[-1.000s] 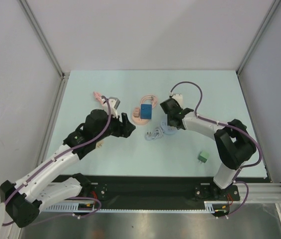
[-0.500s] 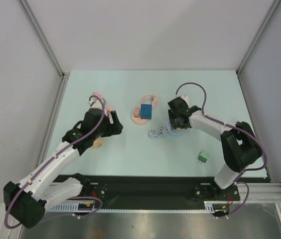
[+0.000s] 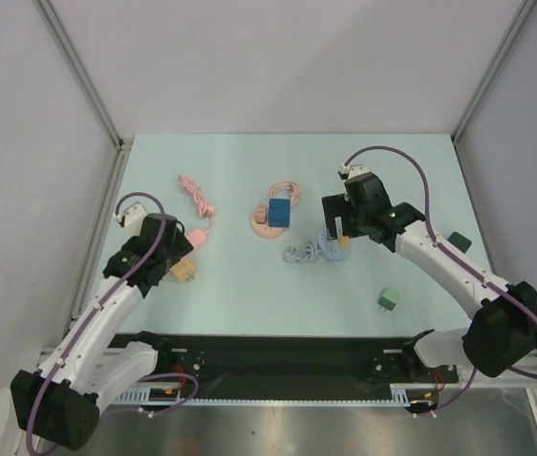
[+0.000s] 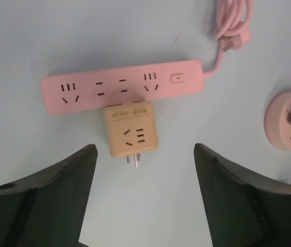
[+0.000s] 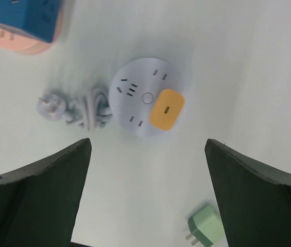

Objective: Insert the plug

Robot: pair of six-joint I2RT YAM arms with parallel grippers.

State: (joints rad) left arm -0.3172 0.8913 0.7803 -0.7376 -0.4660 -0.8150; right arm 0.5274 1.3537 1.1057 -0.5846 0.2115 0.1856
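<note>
An orange plug (image 5: 167,109) sits in the round lavender socket (image 5: 140,98); from above, the plug (image 3: 344,242) lies just below my right gripper (image 3: 344,226). In the right wrist view that gripper (image 5: 148,195) stands open above the table with nothing between its fingers. A tan cube adapter (image 4: 131,129) lies against the long side of a pink power strip (image 4: 122,86), its prongs bare and pointing away from the strip. My left gripper (image 4: 145,195) hangs open over them, holding nothing. In the top view it (image 3: 168,249) is beside the adapter (image 3: 185,272).
A pink round socket (image 3: 260,226) carries a blue cube (image 3: 278,213) at the table's middle. The lavender socket's grey cord (image 5: 86,110) is bundled to its left. A green plug (image 3: 389,300) lies near the front right. The strip's pink cable (image 3: 192,190) trails toward the back.
The right gripper opened and rose off the lavender socket, leaving the orange plug in it. The left arm drew back to the left and toward the near edge, uncovering the strip and tan adapter.
</note>
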